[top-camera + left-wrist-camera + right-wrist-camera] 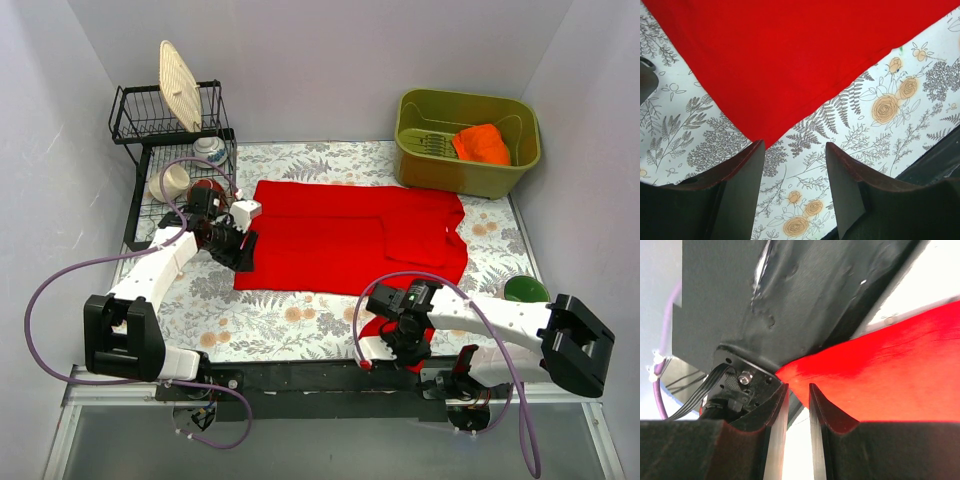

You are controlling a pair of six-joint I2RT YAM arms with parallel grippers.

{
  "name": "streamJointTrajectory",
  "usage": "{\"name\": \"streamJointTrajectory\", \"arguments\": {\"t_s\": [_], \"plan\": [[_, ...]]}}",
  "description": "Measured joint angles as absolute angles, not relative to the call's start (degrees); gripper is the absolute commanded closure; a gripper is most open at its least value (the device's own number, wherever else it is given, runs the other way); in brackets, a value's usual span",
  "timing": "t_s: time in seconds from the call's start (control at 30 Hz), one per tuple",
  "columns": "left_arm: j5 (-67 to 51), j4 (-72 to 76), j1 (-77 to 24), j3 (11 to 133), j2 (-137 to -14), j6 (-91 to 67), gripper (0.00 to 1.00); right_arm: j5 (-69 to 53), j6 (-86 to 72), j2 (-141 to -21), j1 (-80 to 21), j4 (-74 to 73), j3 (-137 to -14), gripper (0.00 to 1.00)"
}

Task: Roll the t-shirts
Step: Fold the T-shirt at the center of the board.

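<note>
1. Red t-shirt (350,240): flat mid-surface (290,320), a bit of it reaching the near edge.
2. Left pincer (794,146): spread, the shirt's near-left corner just ahead, unpinched.
3. Right pincer (797,387): narrowly parted, nothing between, red cloth at its tips.
4. Orange bundle (482,143): in green tub (420,170), far right.

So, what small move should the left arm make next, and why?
Probably ease the left gripper forward and close on the red t-shirt at its corner: the jaws stand open, and that corner lies flat at their tips, not yet between them.
</note>
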State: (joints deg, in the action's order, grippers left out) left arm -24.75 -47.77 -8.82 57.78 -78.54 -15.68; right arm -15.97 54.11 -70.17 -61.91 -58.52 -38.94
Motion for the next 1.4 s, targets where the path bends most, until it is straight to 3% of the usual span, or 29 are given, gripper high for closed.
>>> {"name": "streamJointTrajectory", "arguments": {"t_s": [0.33,0.53,0.57,0.83,1.23,1.4], "plan": [[-24.4,-46.0,-5.4,57.7,-78.5,-16.3,0.49,-14.4,56.3,-72.8,-63.4,-60.1,-37.2,0.69],[-24.2,-45.7,-4.9,56.2,-78.1,-15.9,0.49,-14.8,56.1,-76.1,-64.7,-59.9,-37.2,0.62],[-24.1,-45.5,-4.9,55.9,-78.1,-15.8,0.49,-14.7,55.9,-76.4,-64.9,-59.9,-37.2,0.57],[-23.9,-44.8,-4.6,54.9,-78.1,-15.4,0.49,-14.5,54.7,-79.4,-65.3,-59.3,-37.5,0.57],[-23.9,-44.4,-4.3,54.3,-78.1,-15.4,0.49,-13.6,52.4,-82.7,-65.6,-58.6,-39.0,0.66],[-23.9,-44.3,-4.2,53.8,-78.1,-15.7,0.49,-13.6,50.9,-83.5,-65.6,-58.4,-39.2,0.82]]}}
